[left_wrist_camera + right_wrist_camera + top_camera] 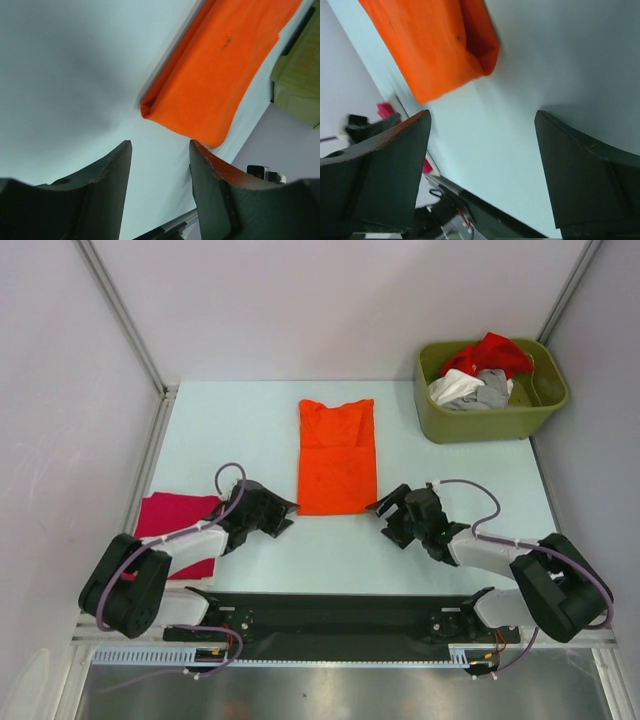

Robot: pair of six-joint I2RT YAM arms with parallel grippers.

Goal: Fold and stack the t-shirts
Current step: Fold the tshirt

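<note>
From above, we judge the orange t-shirt [337, 455] to be light, limp cloth that will sag and slide unless both near corners are pinched together, so we would take it by those corners or by the doubled side edges. It lies folded into a long rectangle in the middle of the surface [240, 420], bright and plain, with a darker fold line across its upper part. The left gripper [281, 515] and the right gripper [384, 511] sit just beside its near corners, touching nothing. A magenta t-shirt [175, 520] lies flat at the left edge, partly under the left arm, and a red t-shirt [490, 352], a white t-shirt [455, 388] and a grey t-shirt [492, 390] are heaped in the olive bin [480, 425] at the far right. In the left wrist view, the orange t-shirt [220, 75] shows a rolled, layered corner that should give a good bite; the left gripper [160, 150] stands moderately parted and empty, close to that corner. In the right wrist view, the orange t-shirt [435, 45] shows its other near corner, soft and slightly puffed open, and the right gripper [483, 117] is spread wide with only bare surface between its jaws.
</note>
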